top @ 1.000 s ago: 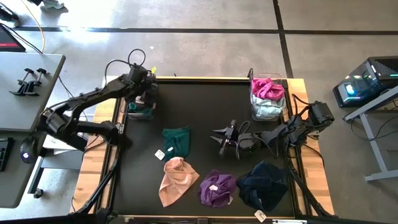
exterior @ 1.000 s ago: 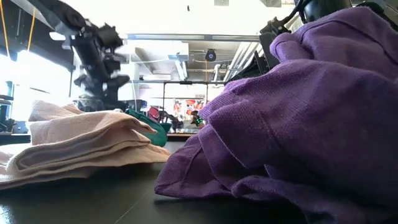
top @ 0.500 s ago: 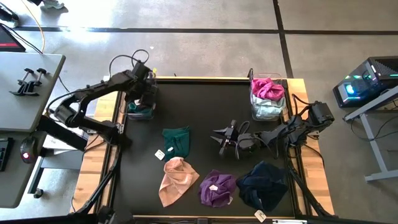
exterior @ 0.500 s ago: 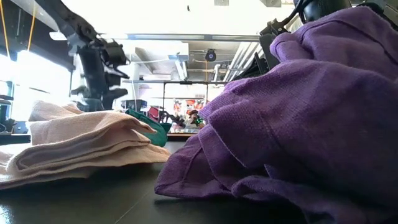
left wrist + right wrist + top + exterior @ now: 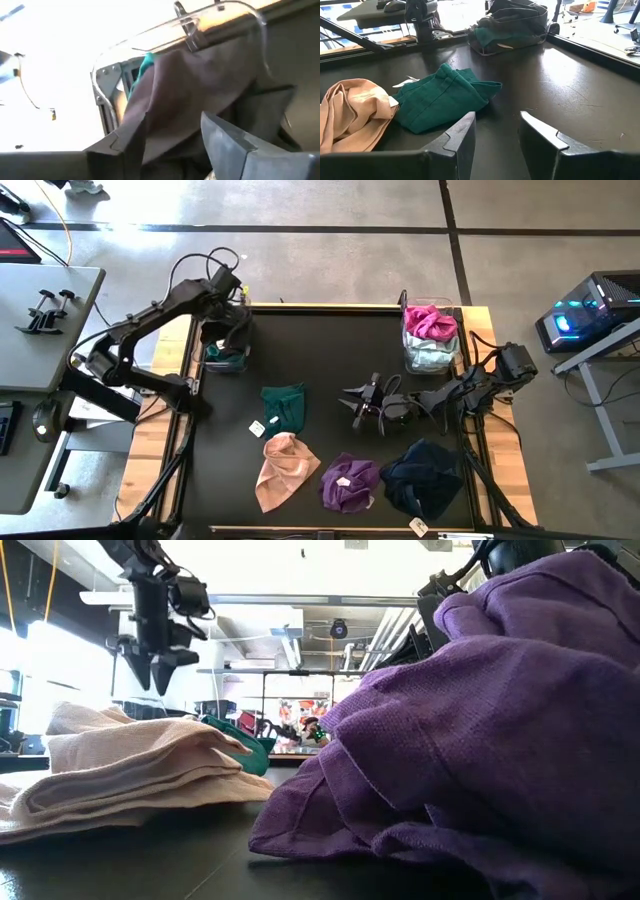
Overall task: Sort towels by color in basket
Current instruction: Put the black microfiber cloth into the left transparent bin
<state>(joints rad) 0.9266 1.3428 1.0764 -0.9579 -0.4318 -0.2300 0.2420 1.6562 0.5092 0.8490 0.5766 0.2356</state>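
Dark green towel (image 5: 284, 407) at centre; peach-pink towel (image 5: 283, 470) at seven o'clock; purple towel (image 5: 349, 483) and navy towel (image 5: 422, 478) at five; magenta towel (image 5: 431, 322) over what looks like pale mint at one.

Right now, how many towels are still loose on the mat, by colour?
Dark green towel: 1
Peach-pink towel: 1
Purple towel: 1
Navy towel: 1
Total: 4 loose towels, not counting those in the two baskets.
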